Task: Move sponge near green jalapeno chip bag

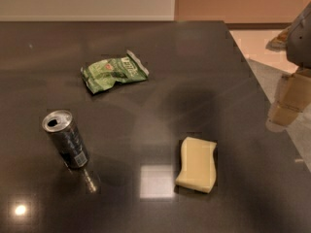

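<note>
My gripper (287,106) hangs right of the sponge (197,164), touching nothing; it is spread wide open. The chip bag (114,73) lies well apart from the sponge, up and left; the can (65,139) stands left of it.

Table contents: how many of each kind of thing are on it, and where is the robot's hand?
Sponge: 1
Green chip bag: 1
Drink can: 1
Total: 3
The hand hangs at the right side of the view, by the edge of the table, apart from all three.
</note>
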{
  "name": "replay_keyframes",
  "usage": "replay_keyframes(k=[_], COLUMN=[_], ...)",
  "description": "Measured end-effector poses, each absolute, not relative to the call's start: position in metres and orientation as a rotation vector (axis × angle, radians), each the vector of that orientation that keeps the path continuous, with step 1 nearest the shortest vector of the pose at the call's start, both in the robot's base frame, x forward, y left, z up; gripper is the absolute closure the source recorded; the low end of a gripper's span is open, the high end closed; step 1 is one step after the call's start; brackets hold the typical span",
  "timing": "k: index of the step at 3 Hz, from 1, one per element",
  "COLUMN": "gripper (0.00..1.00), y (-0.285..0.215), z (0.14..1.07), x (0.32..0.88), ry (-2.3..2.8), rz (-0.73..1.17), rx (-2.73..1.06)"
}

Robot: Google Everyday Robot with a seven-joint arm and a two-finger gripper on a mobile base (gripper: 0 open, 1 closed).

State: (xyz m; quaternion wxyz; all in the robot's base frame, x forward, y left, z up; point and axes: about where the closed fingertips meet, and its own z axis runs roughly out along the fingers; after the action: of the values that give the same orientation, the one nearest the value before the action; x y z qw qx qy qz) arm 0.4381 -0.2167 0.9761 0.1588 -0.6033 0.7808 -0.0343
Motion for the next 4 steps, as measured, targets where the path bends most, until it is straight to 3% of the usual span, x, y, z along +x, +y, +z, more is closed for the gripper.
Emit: replay_keyframes(k=[2,4], gripper=[0.0,0.0], y=[-0.202,-0.143], z=[0.974,0.94], x=[0.443,0.425], ry=[2.168,1.907], rz=[-0.05,0.108], rx=[-1.809,-2.134])
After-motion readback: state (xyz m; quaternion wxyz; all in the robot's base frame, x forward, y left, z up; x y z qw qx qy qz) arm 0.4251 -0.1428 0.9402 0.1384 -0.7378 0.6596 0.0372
